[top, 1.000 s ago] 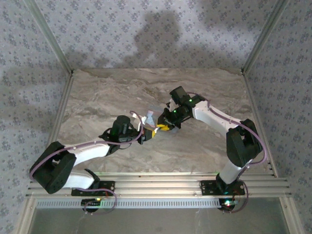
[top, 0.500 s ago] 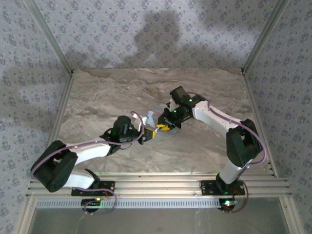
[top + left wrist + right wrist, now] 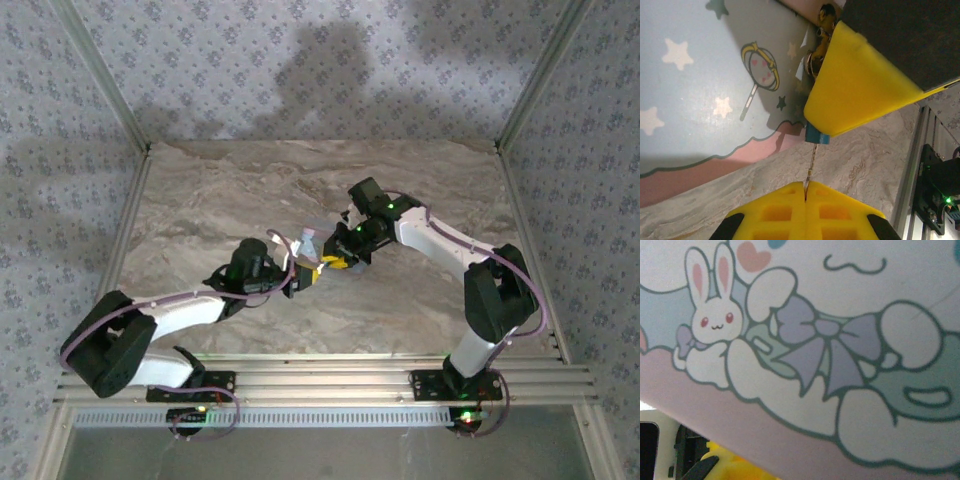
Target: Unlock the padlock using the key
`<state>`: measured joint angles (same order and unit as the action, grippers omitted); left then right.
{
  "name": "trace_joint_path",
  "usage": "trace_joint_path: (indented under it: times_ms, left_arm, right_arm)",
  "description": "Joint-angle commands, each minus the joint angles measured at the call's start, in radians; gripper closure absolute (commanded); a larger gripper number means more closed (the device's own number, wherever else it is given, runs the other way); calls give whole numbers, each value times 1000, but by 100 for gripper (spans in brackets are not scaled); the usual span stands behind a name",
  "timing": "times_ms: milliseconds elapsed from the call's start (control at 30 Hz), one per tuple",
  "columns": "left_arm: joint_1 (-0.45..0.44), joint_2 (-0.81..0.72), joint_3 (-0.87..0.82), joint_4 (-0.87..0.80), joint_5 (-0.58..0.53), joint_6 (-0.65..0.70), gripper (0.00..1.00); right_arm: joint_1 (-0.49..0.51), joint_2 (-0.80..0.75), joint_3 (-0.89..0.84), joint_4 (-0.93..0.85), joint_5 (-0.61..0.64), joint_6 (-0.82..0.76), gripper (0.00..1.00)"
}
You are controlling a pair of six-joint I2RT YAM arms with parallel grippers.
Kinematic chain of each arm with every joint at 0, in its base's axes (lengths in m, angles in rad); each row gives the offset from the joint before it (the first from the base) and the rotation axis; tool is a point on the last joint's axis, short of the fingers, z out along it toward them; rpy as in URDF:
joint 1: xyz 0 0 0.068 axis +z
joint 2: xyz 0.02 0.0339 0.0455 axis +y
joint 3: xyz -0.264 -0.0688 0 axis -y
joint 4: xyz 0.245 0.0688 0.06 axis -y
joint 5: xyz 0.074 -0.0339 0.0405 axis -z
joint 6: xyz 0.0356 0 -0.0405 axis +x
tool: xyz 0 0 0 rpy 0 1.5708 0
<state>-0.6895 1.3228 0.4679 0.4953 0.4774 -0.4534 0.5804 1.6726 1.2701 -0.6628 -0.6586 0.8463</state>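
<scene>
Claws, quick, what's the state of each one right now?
Left claw: closed on the key.
Right claw: closed on the padlock.

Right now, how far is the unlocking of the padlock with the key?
Done: the left fingers are shut on the thin key, and its tip reaches the small blue padlock by the tin. In hand: a right finger lies against the padlock. Left: turning the key; I cannot tell whether it has opened.
</scene>
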Motion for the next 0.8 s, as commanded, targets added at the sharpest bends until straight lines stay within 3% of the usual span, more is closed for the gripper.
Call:
trace_joint_path:
  times_ms: [0,767]
  left_arm:
    - [1,-27,1,12,-23,24,100]
    - [10,16,27,43,56,5,100]
  right_arm:
    - [7,-11,-8,-17,-53,-3,100]
    - [1,-7,-9,-3,-47,-1,100]
